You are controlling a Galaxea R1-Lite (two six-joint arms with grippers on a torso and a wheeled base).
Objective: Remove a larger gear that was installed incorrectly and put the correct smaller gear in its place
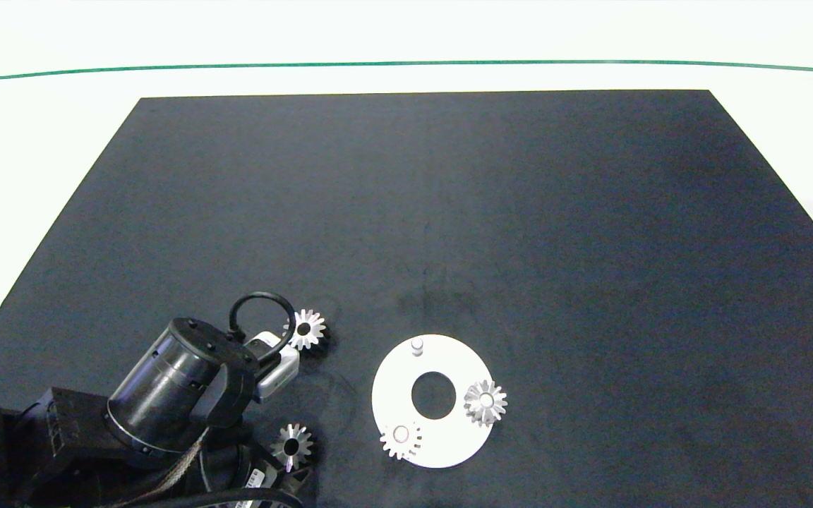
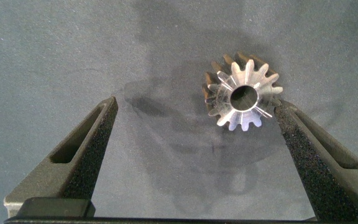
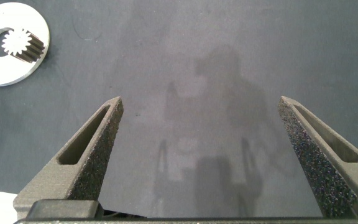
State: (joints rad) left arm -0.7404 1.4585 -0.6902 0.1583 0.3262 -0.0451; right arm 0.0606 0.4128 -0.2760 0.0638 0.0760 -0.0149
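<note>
The larger gear (image 1: 485, 402), star-like with pointed teeth, sits on a peg at the right side of the white ring plate (image 1: 406, 381). It also shows on the plate in the right wrist view (image 3: 18, 43). One smaller gear (image 1: 291, 446) with a wide bore lies on the mat left of the plate. My left gripper (image 2: 196, 106) is open around this gear (image 2: 242, 99), which lies against one finger (image 2: 309, 149). My right gripper (image 3: 201, 102) hangs open over bare mat, out of the head view.
Another wide-bore gear (image 1: 305, 329) lies on the mat just past the left arm (image 1: 166, 388). A flat gear (image 1: 401, 439) sits on the plate's near-left peg, and a bare peg (image 1: 417, 346) stands at its far side. The black mat (image 1: 519, 212) covers the table.
</note>
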